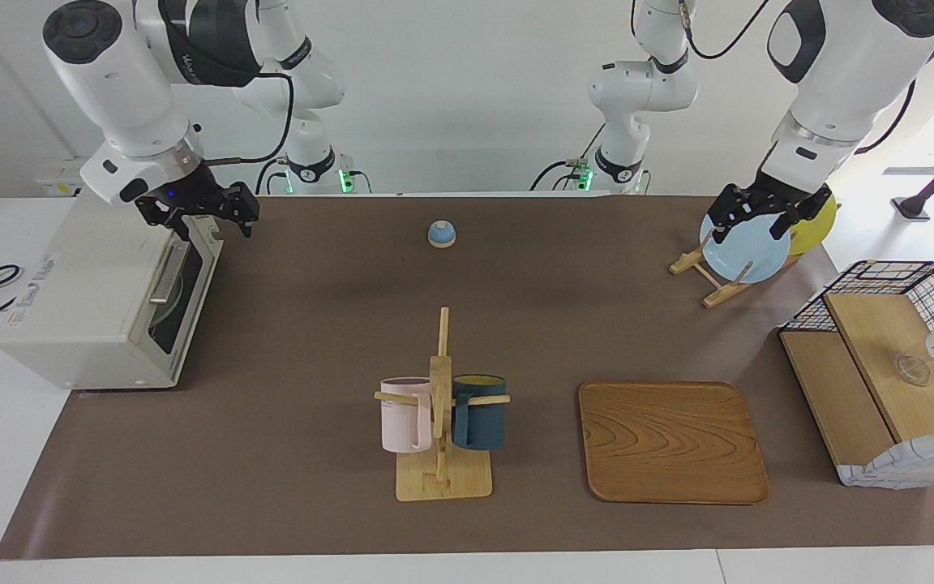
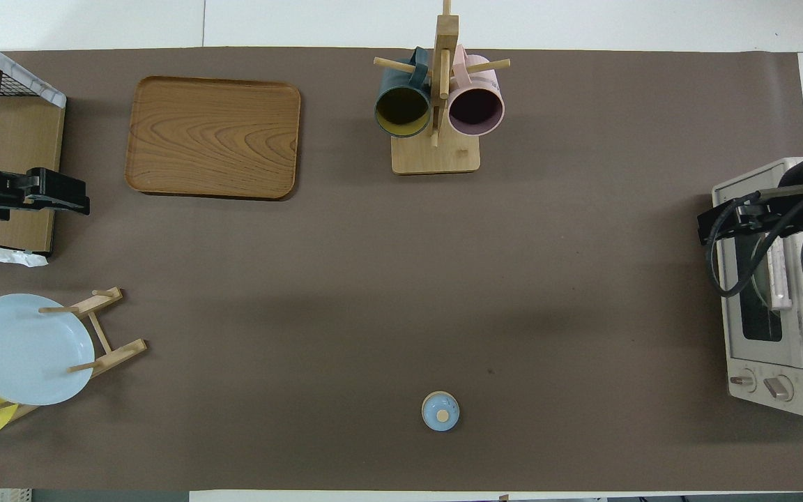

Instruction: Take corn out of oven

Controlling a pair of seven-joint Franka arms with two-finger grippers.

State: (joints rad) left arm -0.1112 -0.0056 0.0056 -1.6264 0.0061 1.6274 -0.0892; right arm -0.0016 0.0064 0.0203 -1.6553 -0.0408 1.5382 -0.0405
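The right gripper (image 1: 206, 212) hangs with its fingers spread wide and empty, directly over the upper edge of the door of the boxy off-white toaster oven (image 1: 86, 300), at the end of that door farther from the robots. Just below the fingertips runs the metal bar handle (image 1: 169, 276) across the top of the glass-windowed door, which is closed. The bright yellow corn cob is not visible; judging by the task it lies inside, hidden by the dark glass, so the step in hand looks like opening the door.

To do it well, the fingers should come down astride the bar near its middle, not at the end where they now hover, so the door swings evenly. The grip should close firmly before any pull, and the pull should follow the door's arc outward and down over the brown mat (image 1: 313, 324), not straight out, or the light oven may slide.

The left gripper (image 1: 763, 212), also spread and empty, waits near the wooden shelf at the side of the table; it could steady the oven if needed
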